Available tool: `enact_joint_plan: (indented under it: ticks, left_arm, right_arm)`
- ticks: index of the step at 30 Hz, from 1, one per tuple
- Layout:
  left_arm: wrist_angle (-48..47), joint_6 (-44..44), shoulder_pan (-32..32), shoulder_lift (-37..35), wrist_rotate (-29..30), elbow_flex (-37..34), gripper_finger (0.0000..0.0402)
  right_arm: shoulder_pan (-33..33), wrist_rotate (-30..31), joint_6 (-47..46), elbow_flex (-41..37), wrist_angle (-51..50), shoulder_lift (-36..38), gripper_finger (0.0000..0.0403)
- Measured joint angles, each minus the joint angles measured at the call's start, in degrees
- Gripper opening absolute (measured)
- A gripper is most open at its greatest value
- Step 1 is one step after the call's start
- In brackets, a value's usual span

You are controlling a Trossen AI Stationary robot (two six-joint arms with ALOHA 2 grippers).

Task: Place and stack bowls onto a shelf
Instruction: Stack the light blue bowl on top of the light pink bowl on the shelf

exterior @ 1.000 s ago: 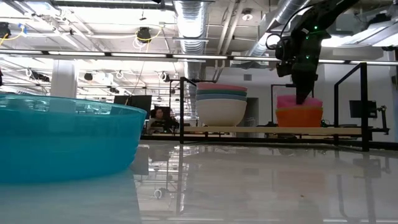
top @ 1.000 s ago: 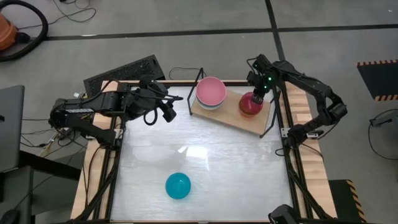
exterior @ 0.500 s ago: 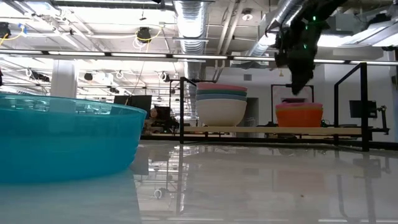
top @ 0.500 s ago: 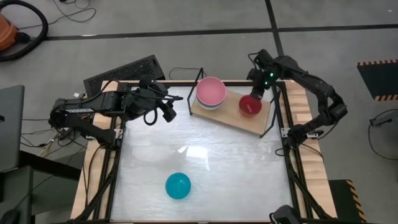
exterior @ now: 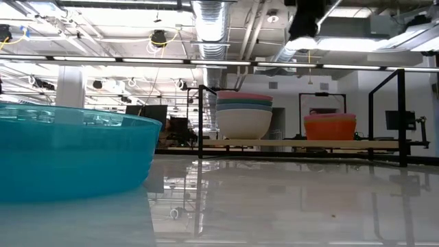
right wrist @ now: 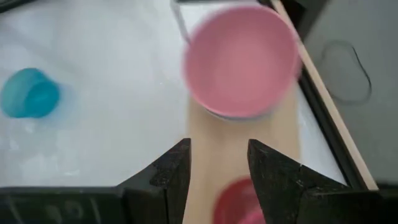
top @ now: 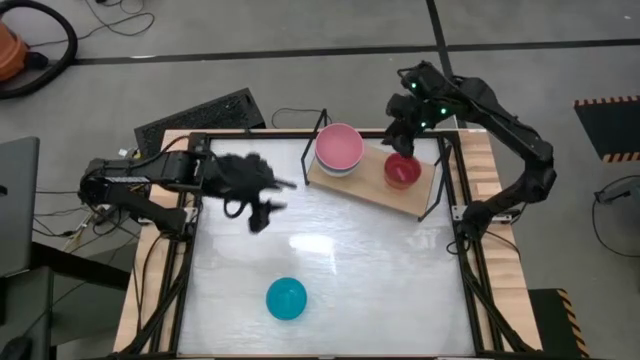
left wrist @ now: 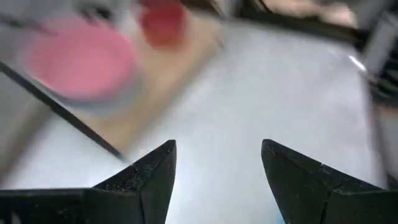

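Since a second ago the right pincer (top: pixel 400 133) has lifted off the orange-red bowl (top: pixel 402 170), fingers spread and empty above the shelf (top: pixel 365 188). The left pincer (top: pixel 262 205), also spread, has swung out over the desk (top: pixel 350 270). The pink-topped stack (top: pixel 339 149) sits at the shelf's left end. The bright blue bowl (top: pixel 286 298) lies near-left on the desk.

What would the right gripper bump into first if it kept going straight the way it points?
Probably the flat light-wood shelf board, between the pink-topped stack of bowls and the orange-red plastic bowl. The open right gripper hangs above it; depth is unclear.
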State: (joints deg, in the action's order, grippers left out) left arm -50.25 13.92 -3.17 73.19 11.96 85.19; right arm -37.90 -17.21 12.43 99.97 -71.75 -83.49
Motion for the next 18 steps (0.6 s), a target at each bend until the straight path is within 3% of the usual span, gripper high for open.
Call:
enact_joint_plan:
  ticks: [3,7,10,13,18]
  left_arm:
    - [-8.10,6.15,-3.11,0.91,-5.35,0.09,0.0222]
    - [-21.32,14.32,-9.85,2.00,-5.79,0.00,0.0222]
    - [-26.13,20.35,-16.31,2.40,-2.36,-0.05,0.0222]
    - [-25.16,26.41,-21.32,2.07,3.56,0.04,0.0222]
    - [-24.80,36.28,-26.03,1.82,14.32,0.04,0.0222]
  right_arm:
    - [4.45,0.19,-0.22,1.45,0.33,0.01,0.0183]
    - [9.65,0.63,-4.65,1.61,1.43,-0.02,0.0183]
    - [15.23,0.86,-7.51,1.55,3.03,-0.85,0.0183]
    - [21.92,1.06,-8.56,0.35,7.25,-2.27,0.0183]
    - [32.25,9.00,-10.62,0.01,16.03,-6.79,0.0181]
